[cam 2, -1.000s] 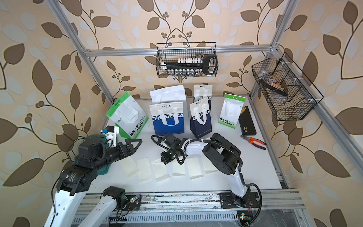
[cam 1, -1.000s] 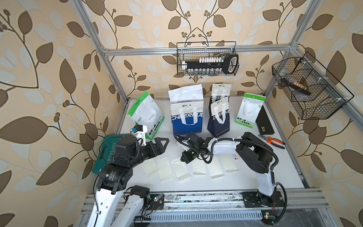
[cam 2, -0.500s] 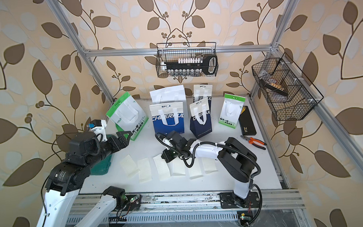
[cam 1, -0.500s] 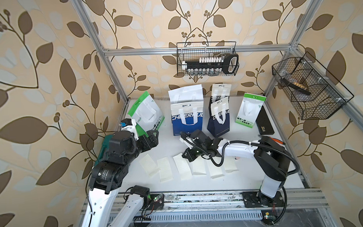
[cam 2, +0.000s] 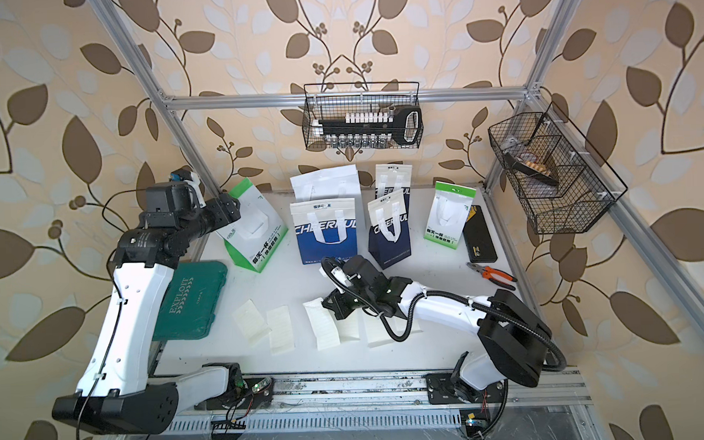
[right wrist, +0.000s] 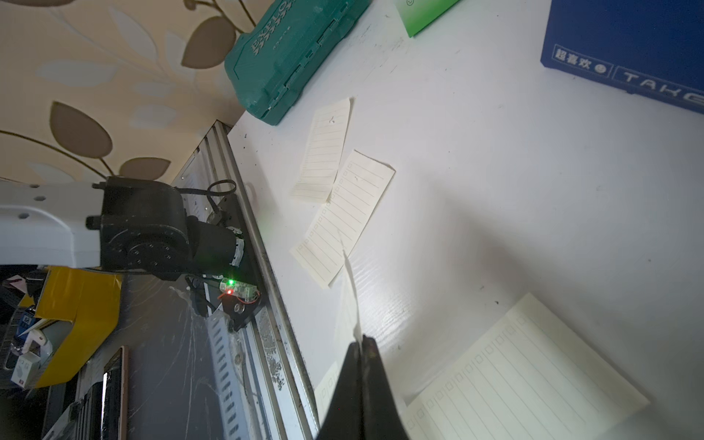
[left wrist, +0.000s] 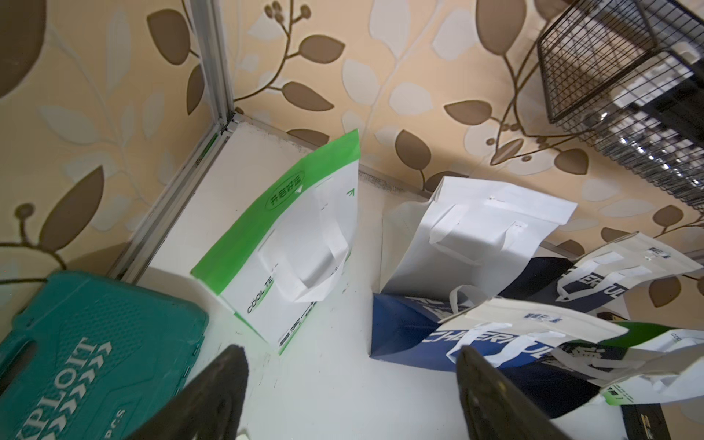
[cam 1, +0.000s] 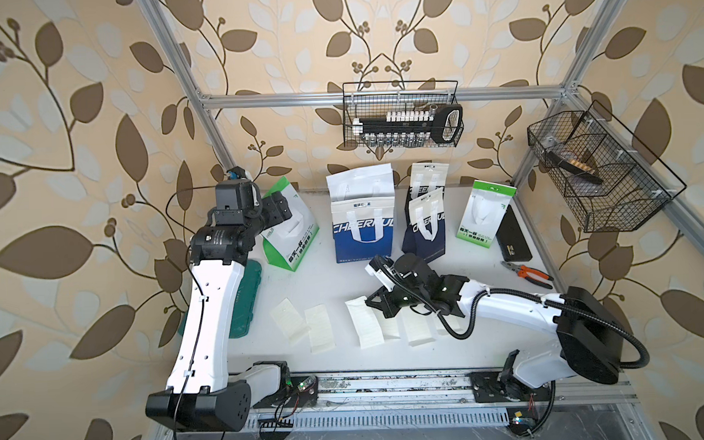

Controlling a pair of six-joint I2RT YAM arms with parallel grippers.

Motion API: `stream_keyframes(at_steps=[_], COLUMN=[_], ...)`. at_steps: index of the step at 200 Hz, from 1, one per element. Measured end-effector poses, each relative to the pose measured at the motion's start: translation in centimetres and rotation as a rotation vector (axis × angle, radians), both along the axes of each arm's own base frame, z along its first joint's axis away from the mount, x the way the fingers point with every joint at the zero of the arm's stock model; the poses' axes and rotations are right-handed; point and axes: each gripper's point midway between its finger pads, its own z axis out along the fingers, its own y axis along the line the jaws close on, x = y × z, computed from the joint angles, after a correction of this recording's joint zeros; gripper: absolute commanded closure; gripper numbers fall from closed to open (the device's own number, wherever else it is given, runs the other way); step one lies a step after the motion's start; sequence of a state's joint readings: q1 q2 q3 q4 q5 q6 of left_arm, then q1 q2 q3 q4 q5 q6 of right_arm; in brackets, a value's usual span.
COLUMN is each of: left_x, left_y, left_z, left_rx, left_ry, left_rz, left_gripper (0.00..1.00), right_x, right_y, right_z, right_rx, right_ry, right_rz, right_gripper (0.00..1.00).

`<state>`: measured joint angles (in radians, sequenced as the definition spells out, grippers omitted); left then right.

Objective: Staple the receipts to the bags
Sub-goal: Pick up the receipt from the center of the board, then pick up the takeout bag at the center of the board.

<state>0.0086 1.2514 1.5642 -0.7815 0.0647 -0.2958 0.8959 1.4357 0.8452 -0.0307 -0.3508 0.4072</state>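
**Receipts (cam 1: 320, 329) lay in a near row, one pinched by the right gripper (right wrist: 360, 343)**

At the near left lay the teal case (cam 2: 192, 301), lettered "EXPLOIT". Beyond it the left gripper (left wrist: 350, 381) hung with its jaws spread and nothing between them. It faced the left green bag (cam 1: 292, 235), whose side read "COOLTE" in the left wrist view.

Rightward along the far side stood the plain white bag (cam 1: 359, 182). In front of it was the blue bag (cam 1: 363, 232) marked "CHEERFUL", with "TAKE" legible on its base in the right wrist view. Next came two navy bags (cam 1: 423, 226), one behind the other, the front one bearing the same word, and then the right green bag (cam 1: 485, 212).

The receipts, ruled cream slips, ran along the near side. The right gripper was clamped on the far end of the third receipt (cam 1: 364, 325) from the left, which showed nearly edge-on in the right wrist view. At the far right lay a black case (cam 1: 512, 239) and orange-handled pliers (cam 1: 527, 270).
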Motion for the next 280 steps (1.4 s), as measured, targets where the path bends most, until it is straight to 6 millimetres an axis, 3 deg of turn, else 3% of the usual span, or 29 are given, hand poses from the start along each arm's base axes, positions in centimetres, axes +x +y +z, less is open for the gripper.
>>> stream_keyframes(at_steps=[28,70,104,142,172,213,252,280], left_x=[1.9,1.9,3.6,5.8,6.7,6.1,6.6,7.2], left_y=[-4.4,-12.6,-17.2,-18.8,-19.6,-21.8,-21.2,-20.9], left_z=[0.9,1.4,-0.8,-3.5,-4.3,-5.7,-7.5,-7.5], left_rx=[-0.077,-0.084,0.004,0.106,0.199,0.287,0.337,0.362], left_ry=[-0.047,-0.135,-0.131,-0.108,-0.113,-0.113,-0.09,-0.111], left_rz=[-0.218,-0.567,-0.736,-0.8,-0.834,-0.905,-0.887,-0.868], left_gripper=[0.13,0.15,0.16,0.16,0.17,0.2,0.24,0.21], right_x=[-0.6,-1.0,-1.5,-2.0,-2.4,-2.5,-2.5,-2.6], right_y=[-1.8,-3.2,-3.9,-4.5,-5.1,-5.6,-5.8,-5.9], right_z=[0.7,0.1,-0.1,0.8,1.0,1.0,0.8,0.6], right_rx=[0.015,0.006,-0.002,0.007,0.008,-0.003,-0.013,-0.019], right_ry=[-0.014,0.0,0.007,0.002,0.002,0.008,0.016,0.019], right_rz=[-0.017,-0.038,-0.039,-0.043,-0.045,-0.058,-0.064,-0.067], right_gripper=[1.0,1.0,1.0,1.0,1.0,1.0,1.0,1.0])
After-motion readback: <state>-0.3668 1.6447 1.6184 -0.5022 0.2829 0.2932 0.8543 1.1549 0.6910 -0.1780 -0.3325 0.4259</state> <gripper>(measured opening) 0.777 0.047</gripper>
